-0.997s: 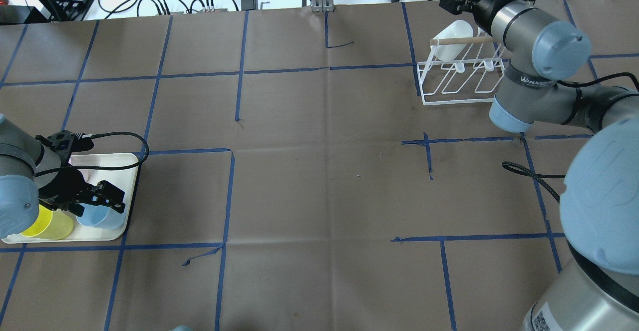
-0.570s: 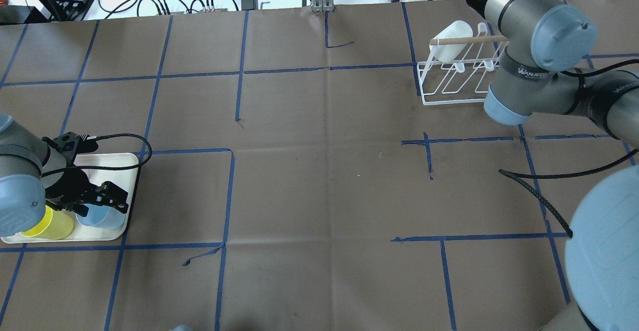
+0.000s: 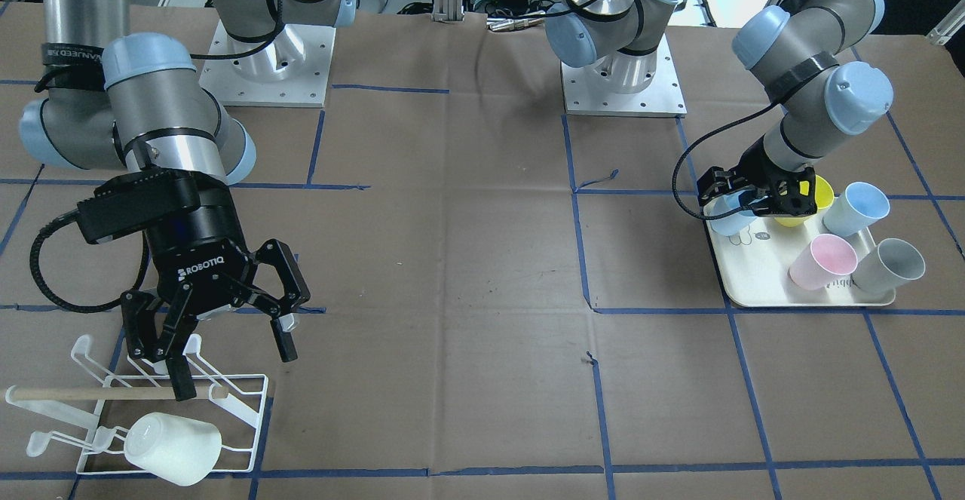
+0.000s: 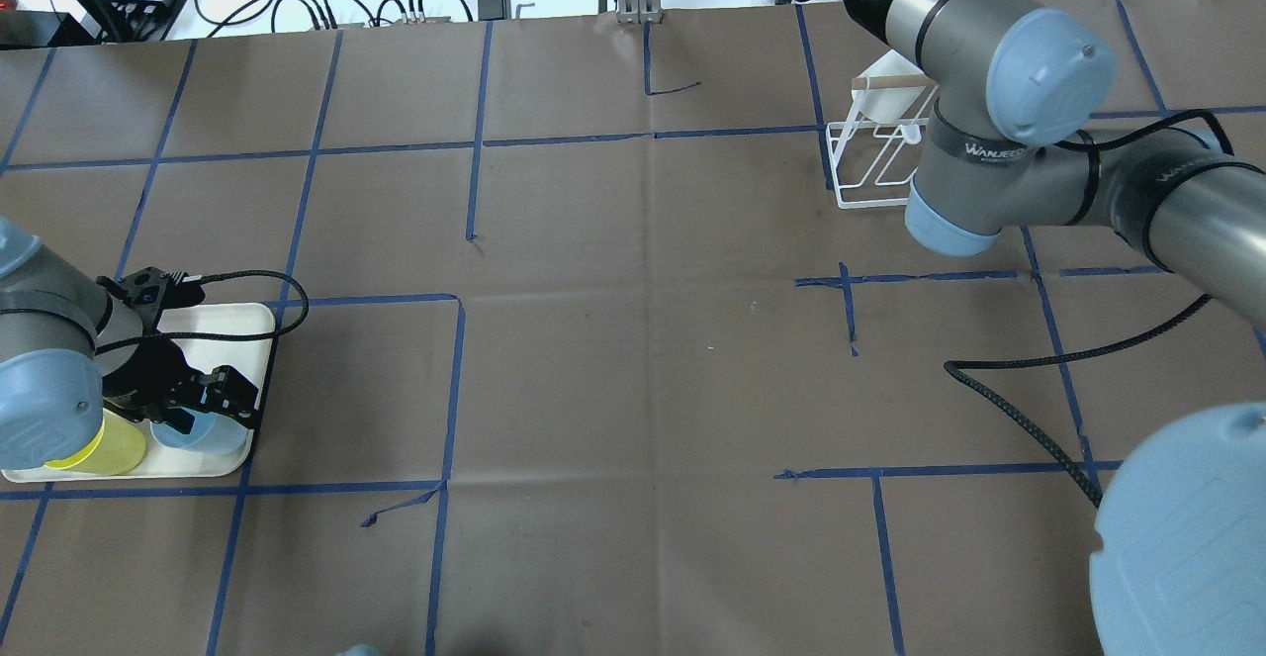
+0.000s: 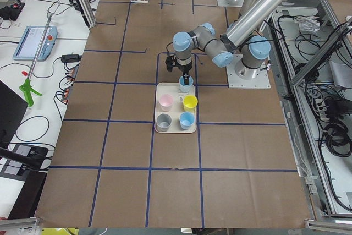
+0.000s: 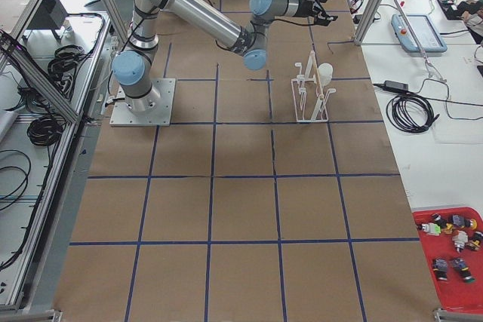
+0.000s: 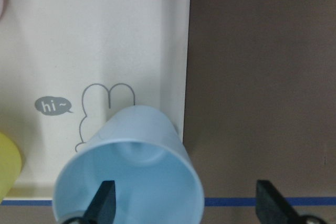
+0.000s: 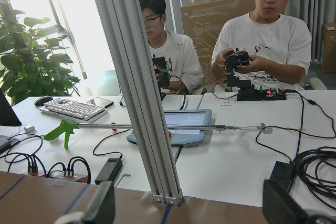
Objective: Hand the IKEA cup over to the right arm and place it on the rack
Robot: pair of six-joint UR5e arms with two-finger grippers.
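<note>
In the right half of the front-facing view, the left gripper (image 3: 758, 204) hangs over the upper-left corner of a cream rectangular tray (image 3: 754, 277). It is poised on a pale-blue plastic cup (image 3: 725, 222) that stands there mouth up. The left wrist view shows the jaws apart. One finger (image 7: 105, 202) dips inside the cup's mouth near the rim, and the other is outside, well clear of the cup's wall, over the brown paper surface (image 7: 262, 77). Nothing is clamped.

A yellow cup (image 3: 822, 189) sits just beside the gripper. A second pale-blue cup (image 3: 856, 210), a pink cup (image 3: 822, 262) and a grey cup (image 3: 891, 266) share the tray.

At the left of the same view, the right arm (image 3: 158, 123), silver with pale-blue joints, reaches down. Its right gripper (image 3: 230, 360) hovers above a low white wire rack (image 3: 143, 413) in the lower-left corner, jaws spread wide and holding nothing. A plain wooden dowel (image 3: 83, 393) runs across the rack. A white cup (image 3: 173, 447) rests tilted on the rack's prongs at the bottom edge.
</note>
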